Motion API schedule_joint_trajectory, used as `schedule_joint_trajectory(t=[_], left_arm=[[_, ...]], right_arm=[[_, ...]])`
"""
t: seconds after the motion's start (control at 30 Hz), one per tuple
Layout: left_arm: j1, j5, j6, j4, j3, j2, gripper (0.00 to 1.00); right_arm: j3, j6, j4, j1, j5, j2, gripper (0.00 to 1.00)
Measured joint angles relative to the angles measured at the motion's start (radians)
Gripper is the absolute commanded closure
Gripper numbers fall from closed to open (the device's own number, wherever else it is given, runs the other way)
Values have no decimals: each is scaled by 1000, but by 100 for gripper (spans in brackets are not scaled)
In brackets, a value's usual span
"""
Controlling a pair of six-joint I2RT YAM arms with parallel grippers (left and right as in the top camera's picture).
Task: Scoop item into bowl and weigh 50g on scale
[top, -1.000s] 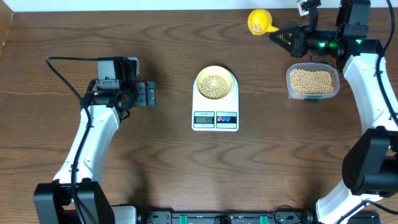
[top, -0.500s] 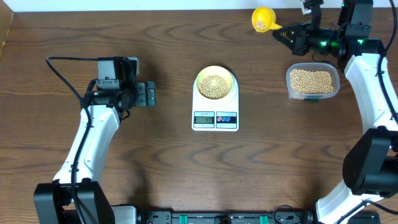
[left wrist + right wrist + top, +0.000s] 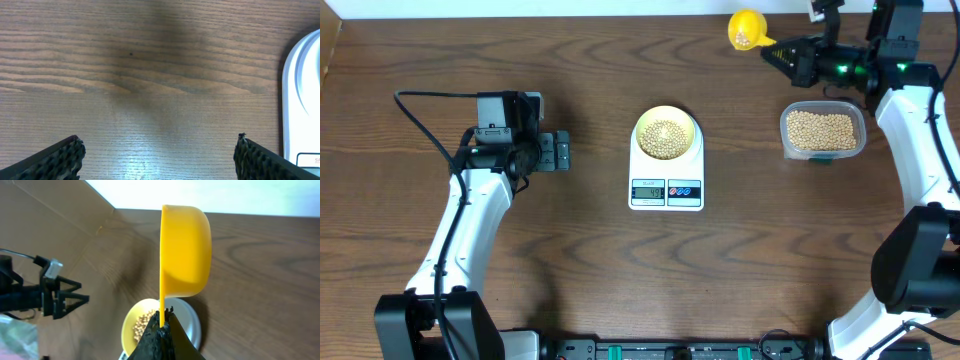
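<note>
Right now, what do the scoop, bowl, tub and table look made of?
Scoop: likely plastic. It is uniform opaque yellow and smooth, with a thin moulded handle.
Bowl: probably plastic, possibly ceramic. It is pale yellow-green and smooth.
Tub: clear plastic, with a see-through rim around the beans.
Table: wood or wood-look laminate, with dark brown grain and a slight sheen.

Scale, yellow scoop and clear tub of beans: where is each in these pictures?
scale (image 3: 666, 190), overhead view, on its front panel between the display and the buttons.
yellow scoop (image 3: 744, 30), overhead view, on its round cup.
clear tub (image 3: 822, 154), overhead view, on its near rim.
</note>
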Motion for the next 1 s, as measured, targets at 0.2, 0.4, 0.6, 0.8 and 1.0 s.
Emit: schedule_joint_trajectory(t=[0.2, 0.4, 0.6, 0.8, 1.0], left_arm=[[0, 0, 0, 0, 0, 0, 2], [0, 0, 0, 0, 0, 0, 2], [0, 0, 0, 0, 0, 0, 2], [0, 0, 0, 0, 0, 0, 2], [0, 0, 0, 0, 0, 0, 2]], right_arm=[[0, 41, 2, 90, 0, 0, 99], [0, 52, -5, 220, 0, 0, 99], [1, 63, -76, 307, 43, 0, 99], [1, 70, -217, 338, 99, 0, 99], [1, 60, -375, 338, 136, 0, 99]])
